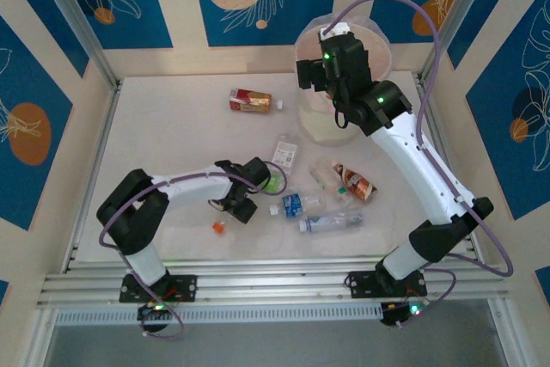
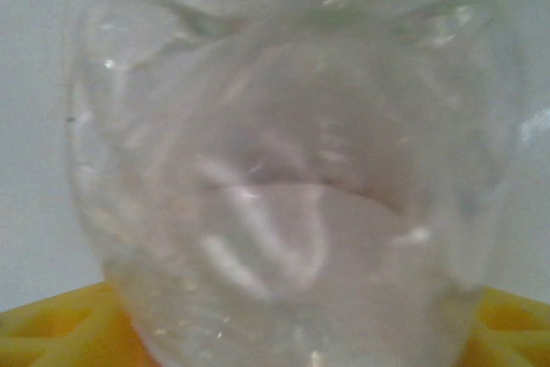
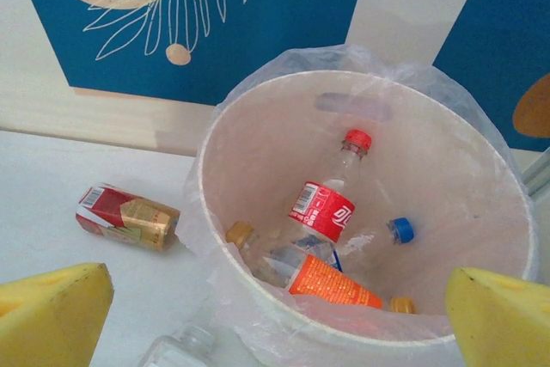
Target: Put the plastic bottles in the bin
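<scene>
A clear plastic bottle (image 2: 284, 169) sits right in front of my left wrist camera, between the yellow pads (image 2: 51, 324) of my left gripper (image 2: 284, 333); whether they press it I cannot tell. From above, that gripper (image 1: 260, 180) lies low on the table at a clear bottle (image 1: 274, 182) with an orange cap. My right gripper (image 1: 329, 64) hangs open and empty over the cream bin (image 1: 378, 62). In the right wrist view the bin (image 3: 258, 126) holds several bottles, among them a red-labelled one (image 3: 325, 210) and an orange-labelled one (image 3: 337, 284). More bottles (image 1: 331, 222) lie mid-table.
A red-and-gold bottle (image 1: 250, 100) lies left of the bin. Around the table's middle lie a clear one (image 1: 284, 150), a brown-labelled one (image 1: 354, 181) and a blue-labelled one (image 1: 301, 204). An orange cap (image 1: 218, 228) and a white cap (image 1: 273, 210) sit on bottles. Walls enclose the table.
</scene>
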You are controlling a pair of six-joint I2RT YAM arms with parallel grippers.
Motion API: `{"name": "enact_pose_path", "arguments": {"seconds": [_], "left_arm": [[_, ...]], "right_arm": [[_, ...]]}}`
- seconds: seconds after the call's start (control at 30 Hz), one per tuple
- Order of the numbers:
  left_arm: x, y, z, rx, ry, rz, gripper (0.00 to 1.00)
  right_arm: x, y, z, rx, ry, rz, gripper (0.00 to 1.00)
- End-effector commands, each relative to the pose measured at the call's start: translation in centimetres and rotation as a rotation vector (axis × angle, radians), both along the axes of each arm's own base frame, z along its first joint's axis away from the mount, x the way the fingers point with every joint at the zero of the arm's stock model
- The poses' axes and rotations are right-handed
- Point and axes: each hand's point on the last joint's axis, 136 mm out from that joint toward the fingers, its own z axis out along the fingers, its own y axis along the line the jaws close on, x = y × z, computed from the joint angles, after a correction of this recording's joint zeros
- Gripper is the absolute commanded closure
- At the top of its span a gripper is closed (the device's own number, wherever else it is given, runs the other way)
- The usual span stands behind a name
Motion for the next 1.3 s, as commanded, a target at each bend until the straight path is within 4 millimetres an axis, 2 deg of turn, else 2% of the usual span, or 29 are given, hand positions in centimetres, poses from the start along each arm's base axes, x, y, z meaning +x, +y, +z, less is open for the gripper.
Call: {"name": "enact_pose_path", "arguments": {"seconds": [0.0, 0.23, 0.47, 0.63, 0.77, 1.03, 1.27], "left_arm": [[-0.1, 0.5, 0.9, 0.029, -0.014, -0.018, 0.35], [0.4, 0.2, 3.5, -0.010, -0.064, -0.016, 0.42], [0.8, -0.3, 8.2, -0.102, -0.145, -0.011, 0.44], [1.4, -1.0, 13.6, -0.228, -0.262, -0.019, 0.44], [2.9, -2.3, 17.9, -0.338, -0.392, -0.039, 0.44], [6.9, -6.4, 26.8, -0.552, -0.621, -0.092, 0.44], [10.7, -9.9, 32.2, -0.675, -0.725, -0.086, 0.44]], "right_arm": [[-0.9, -0.2, 1.7, 0.055, -0.046, 0.001, 0.01], [-1.2, 0.2, 1.6, 0.080, -0.039, 0.021, 0.01], [-2.0, 0.8, 1.5, 0.132, -0.018, 0.067, 0.01], [-3.1, 1.2, 1.6, 0.193, -0.005, 0.110, 0.01], [-4.0, 0.9, 1.9, 0.237, -0.016, 0.119, 0.01], [-5.5, -0.4, 1.9, 0.263, -0.019, 0.095, 0.01], [-6.6, -1.8, 1.1, 0.260, -0.019, 0.064, 0.01]]}}
